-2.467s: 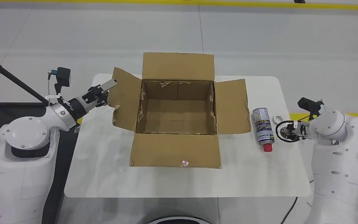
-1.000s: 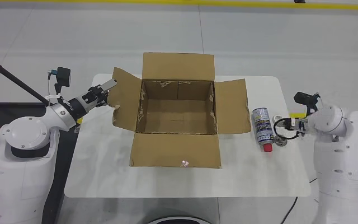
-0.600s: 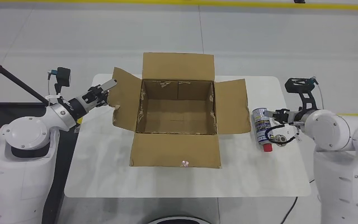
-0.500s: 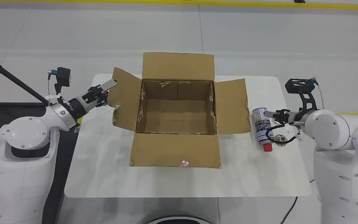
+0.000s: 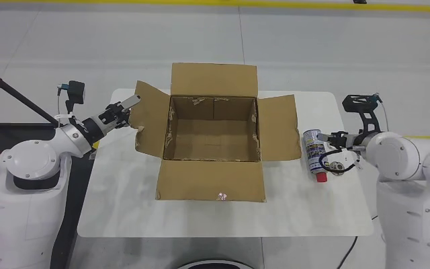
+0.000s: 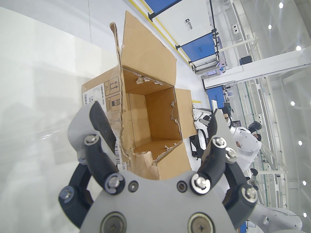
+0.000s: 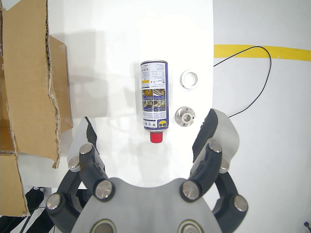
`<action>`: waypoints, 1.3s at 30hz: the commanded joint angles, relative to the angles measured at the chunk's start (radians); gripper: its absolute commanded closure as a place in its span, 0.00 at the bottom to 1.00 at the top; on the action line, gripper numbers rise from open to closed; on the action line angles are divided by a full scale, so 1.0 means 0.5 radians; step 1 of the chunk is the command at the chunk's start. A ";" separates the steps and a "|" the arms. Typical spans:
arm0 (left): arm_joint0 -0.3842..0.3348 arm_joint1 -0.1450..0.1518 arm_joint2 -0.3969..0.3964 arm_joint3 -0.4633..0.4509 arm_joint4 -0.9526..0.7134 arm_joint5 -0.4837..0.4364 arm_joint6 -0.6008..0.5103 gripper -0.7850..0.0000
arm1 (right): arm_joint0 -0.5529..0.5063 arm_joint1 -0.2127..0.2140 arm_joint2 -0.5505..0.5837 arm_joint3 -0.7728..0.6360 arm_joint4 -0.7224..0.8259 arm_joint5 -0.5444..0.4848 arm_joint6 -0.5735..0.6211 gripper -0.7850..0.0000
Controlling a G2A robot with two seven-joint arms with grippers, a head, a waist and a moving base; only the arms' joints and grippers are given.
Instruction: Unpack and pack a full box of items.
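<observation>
An open cardboard box stands mid-table with all flaps spread and a bare inside. A blue spray can with a red cap lies to the right of it, also seen from the right wrist. My right gripper hovers open over the can's base end, holding nothing. My left gripper is open at the box's left flap, whose torn edge runs between its fingers, close to one pad.
A white ring and a small metal flange lie beside the can near the table's right edge. The white table has bare room in front of the box. A black cable runs on the floor.
My right arm swung up from the table's right edge to above the can and the small parts, then held still over the last half second. The left arm has not moved.
</observation>
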 commanded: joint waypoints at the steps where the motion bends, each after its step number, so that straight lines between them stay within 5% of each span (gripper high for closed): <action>1: 0.000 0.000 0.000 0.000 0.000 0.000 0.000 0.00 | -0.014 0.002 0.042 -0.006 0.075 0.003 -0.058 0.00; 10: 0.000 0.000 0.000 0.000 0.000 0.000 0.000 0.00 | -0.049 0.037 0.221 0.065 0.155 -0.133 -0.035 0.00; 19: 0.000 0.000 0.000 0.000 0.000 0.000 0.000 0.00 | 0.045 0.073 0.208 0.498 0.028 -0.288 -0.012 0.00; 29: 0.000 0.000 0.000 0.000 0.000 0.000 0.000 0.00 | 0.177 0.084 0.126 0.955 -0.036 -0.167 0.025 0.38; 39: 0.000 0.000 0.000 0.000 0.000 0.000 0.000 0.00 | 0.214 0.087 0.048 1.081 -0.038 -0.115 0.015 0.43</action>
